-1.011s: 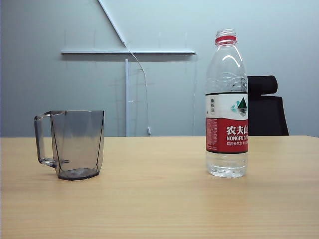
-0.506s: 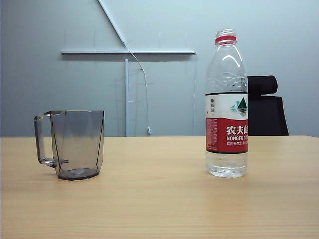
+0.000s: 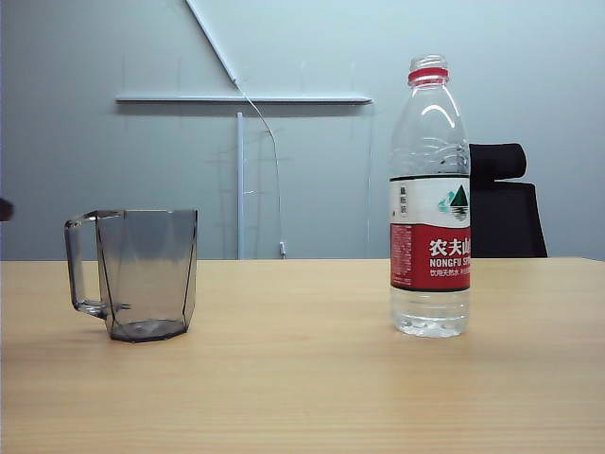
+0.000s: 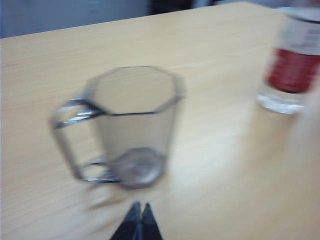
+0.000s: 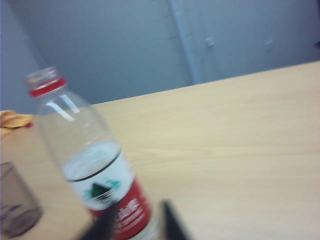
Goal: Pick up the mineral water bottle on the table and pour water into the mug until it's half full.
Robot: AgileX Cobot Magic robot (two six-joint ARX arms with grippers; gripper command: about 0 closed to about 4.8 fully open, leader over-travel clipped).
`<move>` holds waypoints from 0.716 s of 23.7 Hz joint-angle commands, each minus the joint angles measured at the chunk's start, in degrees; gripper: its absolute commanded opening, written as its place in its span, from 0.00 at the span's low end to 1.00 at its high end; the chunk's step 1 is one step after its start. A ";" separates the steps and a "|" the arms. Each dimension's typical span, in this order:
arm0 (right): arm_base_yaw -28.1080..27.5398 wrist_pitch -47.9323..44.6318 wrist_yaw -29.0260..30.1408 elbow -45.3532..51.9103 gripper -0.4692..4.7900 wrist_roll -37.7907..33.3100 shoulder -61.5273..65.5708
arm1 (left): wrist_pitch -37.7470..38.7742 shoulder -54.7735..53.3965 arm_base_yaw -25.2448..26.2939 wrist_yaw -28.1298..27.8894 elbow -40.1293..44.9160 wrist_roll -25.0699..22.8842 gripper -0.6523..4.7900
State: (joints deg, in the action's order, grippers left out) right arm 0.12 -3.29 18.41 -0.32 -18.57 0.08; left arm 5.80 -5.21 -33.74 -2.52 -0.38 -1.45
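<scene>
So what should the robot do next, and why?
Probably ease the right claw forward around the mineral water bottle. Its fingers stand a little apart just short of the label, gripping nothing, and the mug looks empty. The left claw, shut, points at the mug.

The wall (image 3: 113, 57) behind is plain and pale grey-blue. A thin white bar (image 3: 244, 98) runs flat across it. Another thin white bar (image 3: 212, 40) slants down from the top to meet the flat one. A white strip (image 3: 241, 184) stands straight up under the flat bar. A thin cord (image 3: 274, 170) hangs down beside the strip and ends at a small white piece (image 3: 282, 249) low on the wall. On the right, against the wall, stands a black chair (image 3: 506, 203) with a head pad on top. The light is soft and even. In the right wrist view something yellow-orange (image 5: 14, 120) lies far off; it is too blurred to tell what.
</scene>
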 commanded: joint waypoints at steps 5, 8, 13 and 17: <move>13.22 5.01 -2.51 -4.50 0.90 -0.68 0.15 | -0.50 -0.04 -5.05 0.15 -0.13 0.17 0.12; 22.80 6.05 -12.39 -4.37 1.00 -0.39 2.38 | -0.50 -0.04 -5.05 0.17 -0.13 0.17 0.12; 39.47 -3.43 -26.49 -2.23 1.00 7.17 14.05 | -0.50 -0.02 -5.05 0.17 -0.13 0.17 0.12; 43.74 -15.15 -37.77 -2.16 1.00 12.96 25.77 | -0.52 0.00 -5.05 0.17 -0.13 0.17 0.12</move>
State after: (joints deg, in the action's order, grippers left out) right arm 44.38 -13.32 -18.00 -2.20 -6.68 23.99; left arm 5.82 -5.21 -38.74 -2.42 -0.36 -1.45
